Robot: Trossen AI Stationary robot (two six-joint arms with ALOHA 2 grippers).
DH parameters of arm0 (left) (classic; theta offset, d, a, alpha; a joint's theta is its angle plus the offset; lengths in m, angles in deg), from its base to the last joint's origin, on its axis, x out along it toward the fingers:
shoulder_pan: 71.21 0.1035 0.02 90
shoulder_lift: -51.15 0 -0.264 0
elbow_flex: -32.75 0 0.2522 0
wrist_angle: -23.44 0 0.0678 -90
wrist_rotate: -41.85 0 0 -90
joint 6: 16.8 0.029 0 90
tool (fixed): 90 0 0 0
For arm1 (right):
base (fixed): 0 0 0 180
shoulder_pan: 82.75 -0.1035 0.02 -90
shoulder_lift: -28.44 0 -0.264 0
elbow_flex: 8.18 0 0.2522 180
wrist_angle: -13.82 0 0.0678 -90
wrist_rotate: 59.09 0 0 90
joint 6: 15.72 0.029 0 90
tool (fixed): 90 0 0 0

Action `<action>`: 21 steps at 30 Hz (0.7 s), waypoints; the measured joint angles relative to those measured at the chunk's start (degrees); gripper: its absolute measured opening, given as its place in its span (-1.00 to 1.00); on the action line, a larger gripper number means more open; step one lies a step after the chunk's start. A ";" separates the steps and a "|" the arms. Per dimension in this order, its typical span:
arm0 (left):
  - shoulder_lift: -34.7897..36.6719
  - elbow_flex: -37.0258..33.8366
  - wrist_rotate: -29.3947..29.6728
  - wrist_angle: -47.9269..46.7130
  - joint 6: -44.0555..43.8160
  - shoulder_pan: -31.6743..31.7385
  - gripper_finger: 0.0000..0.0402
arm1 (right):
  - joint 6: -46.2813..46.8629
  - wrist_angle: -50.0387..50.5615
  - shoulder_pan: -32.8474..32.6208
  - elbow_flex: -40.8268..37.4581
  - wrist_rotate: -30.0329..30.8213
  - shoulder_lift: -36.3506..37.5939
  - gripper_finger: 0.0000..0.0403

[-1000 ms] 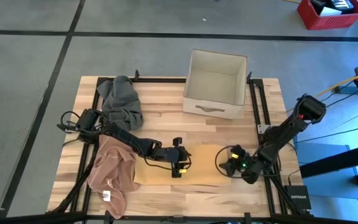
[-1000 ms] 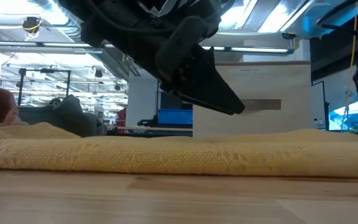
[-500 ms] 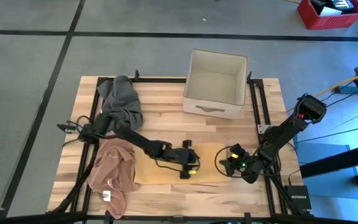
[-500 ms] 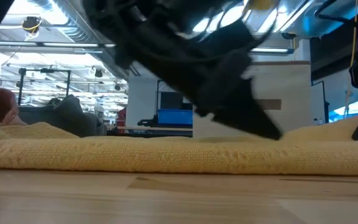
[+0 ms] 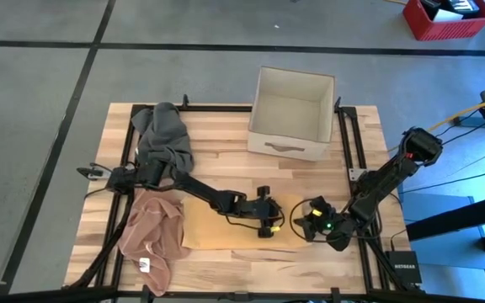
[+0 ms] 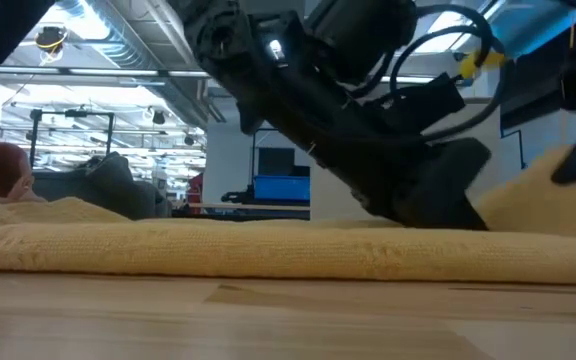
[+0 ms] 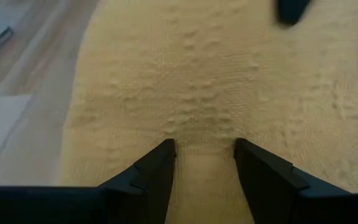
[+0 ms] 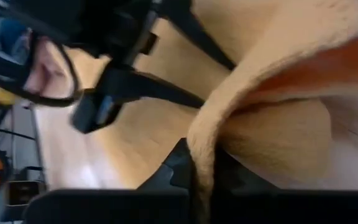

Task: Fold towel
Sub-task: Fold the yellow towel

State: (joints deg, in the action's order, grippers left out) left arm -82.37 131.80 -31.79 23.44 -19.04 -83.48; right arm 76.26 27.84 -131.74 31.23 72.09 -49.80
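Observation:
A yellow towel point(image 5: 226, 227) lies flat on the wooden table, near its front edge. My left gripper point(image 5: 268, 224) is open and low over the towel's right part, with both fingertips point(image 7: 166, 149) on the cloth. It shows in the low view point(image 6: 448, 200) slanting down onto the towel point(image 6: 218, 250). My right gripper point(image 5: 314, 220) is shut on the towel's right edge, which rises off the table point(image 6: 543, 180). My left gripper's two open fingertips rest on the towel's top surface point(image 7: 204, 134), near its right end. They slant down from the table's left, and the cloth puckers just ahead of them. My right gripper pinches the towel's right edge point(image 8: 204, 149) between its two fingers. The edge curls over them and is lifted a little, while the rest of the towel lies on the table.
A grey cloth point(image 5: 165, 139) lies heaped at the far left, with a pinkish-brown cloth point(image 5: 151, 231) at the near left beside the towel. An open white box point(image 5: 291, 114) stands at the far middle. A small black device point(image 5: 402, 268) sits at the near right corner.
My left gripper has moved over the towel toward the table's right edge, toward my right gripper, coming down onto the cloth. The towel's right edge has risen in my right gripper's hold, while the rest of the towel stays flat.

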 joint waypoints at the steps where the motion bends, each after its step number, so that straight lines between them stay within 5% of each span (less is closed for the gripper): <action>1: 0.20 -0.01 -0.08 -0.68 0.01 0.00 -0.18 | -0.81 0.00 0.22 0.82 0.42 0.00 -0.89; 13: 1.82 -0.07 -0.27 -2.49 3.00 -0.67 -0.18 | -17.54 -0.62 8.37 6.67 0.40 -0.01 -0.90; 21: 13.72 -0.12 -0.30 -25.38 -4.33 -3.18 -0.18 | -19.01 0.02 8.54 6.68 1.93 0.02 -0.85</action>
State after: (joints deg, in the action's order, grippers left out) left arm -68.65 131.68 -32.09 -1.93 -23.37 -86.66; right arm 57.25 27.86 -123.19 37.92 74.02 -49.78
